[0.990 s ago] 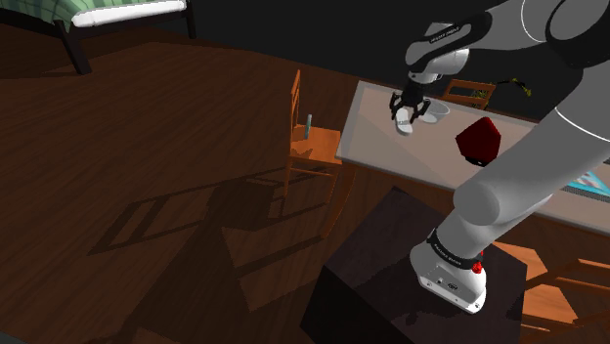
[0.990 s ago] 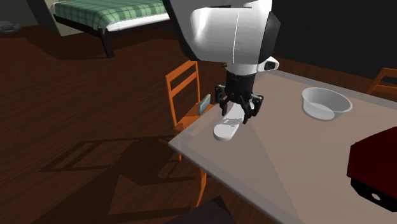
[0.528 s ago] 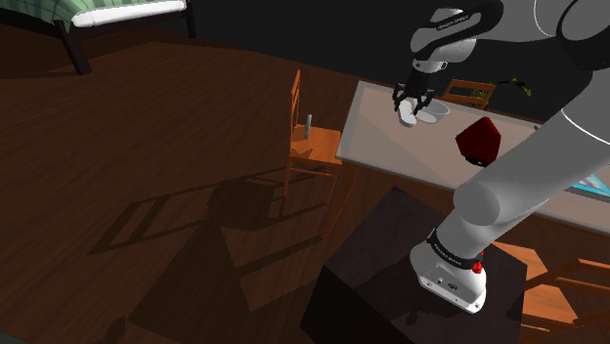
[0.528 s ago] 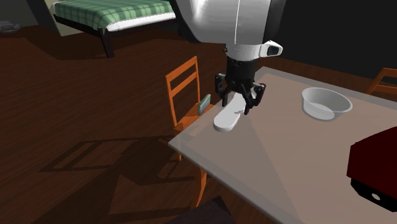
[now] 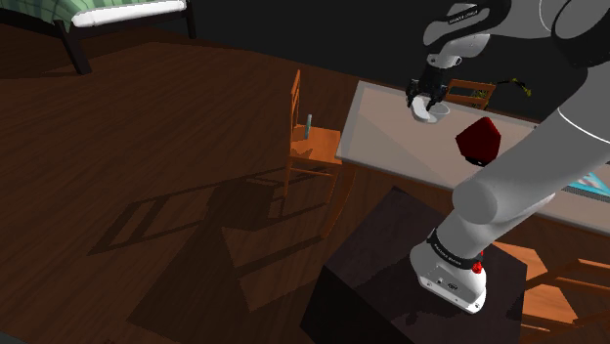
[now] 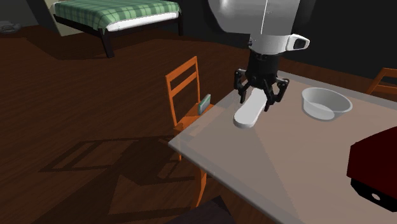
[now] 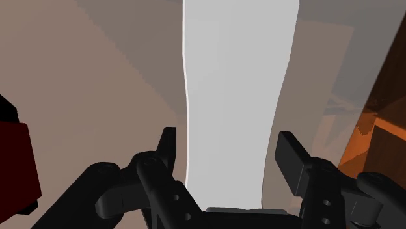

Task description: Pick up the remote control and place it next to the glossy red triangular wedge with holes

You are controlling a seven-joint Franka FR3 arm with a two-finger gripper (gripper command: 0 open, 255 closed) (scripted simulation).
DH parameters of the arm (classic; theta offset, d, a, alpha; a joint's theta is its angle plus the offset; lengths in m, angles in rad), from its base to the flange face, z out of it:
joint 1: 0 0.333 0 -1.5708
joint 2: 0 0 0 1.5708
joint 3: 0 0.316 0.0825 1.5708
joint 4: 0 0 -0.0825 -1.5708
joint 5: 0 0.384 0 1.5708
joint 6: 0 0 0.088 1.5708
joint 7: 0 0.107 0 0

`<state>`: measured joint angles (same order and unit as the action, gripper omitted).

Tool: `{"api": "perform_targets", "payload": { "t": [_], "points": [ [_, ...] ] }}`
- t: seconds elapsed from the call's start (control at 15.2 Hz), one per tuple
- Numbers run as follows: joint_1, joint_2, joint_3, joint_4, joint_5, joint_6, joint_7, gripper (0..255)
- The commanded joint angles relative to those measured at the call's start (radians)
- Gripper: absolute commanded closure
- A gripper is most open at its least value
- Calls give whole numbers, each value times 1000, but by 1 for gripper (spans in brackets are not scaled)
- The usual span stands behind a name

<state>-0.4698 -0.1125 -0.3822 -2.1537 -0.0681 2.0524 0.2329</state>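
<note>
Remote control (image 6: 248, 113), white: pinched in the end effector (image 6: 259, 102), held above the tabletop (image 6: 280, 167); carry and set-down beside red wedge (image 6: 376, 159) not yet done.

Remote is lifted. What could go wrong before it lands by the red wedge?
1. The claw grips the white remote near one end; the long free end slants down and could slip or swing.
2. The bowl sits close by, roughly toward the red wedge; a low carry might clip it.
</note>
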Motion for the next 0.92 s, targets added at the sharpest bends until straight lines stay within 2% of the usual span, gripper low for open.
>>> {"api": "perform_targets", "payload": {
  "t": [0.0,0.4,0.86],
  "points": [
    [-20,28,-28,37,9,-8,-56,255],
    [-87,135,-107,154,61,-25,-226,255],
    [-194,309,-171,349,163,-71,-428,255]
  ]
}}
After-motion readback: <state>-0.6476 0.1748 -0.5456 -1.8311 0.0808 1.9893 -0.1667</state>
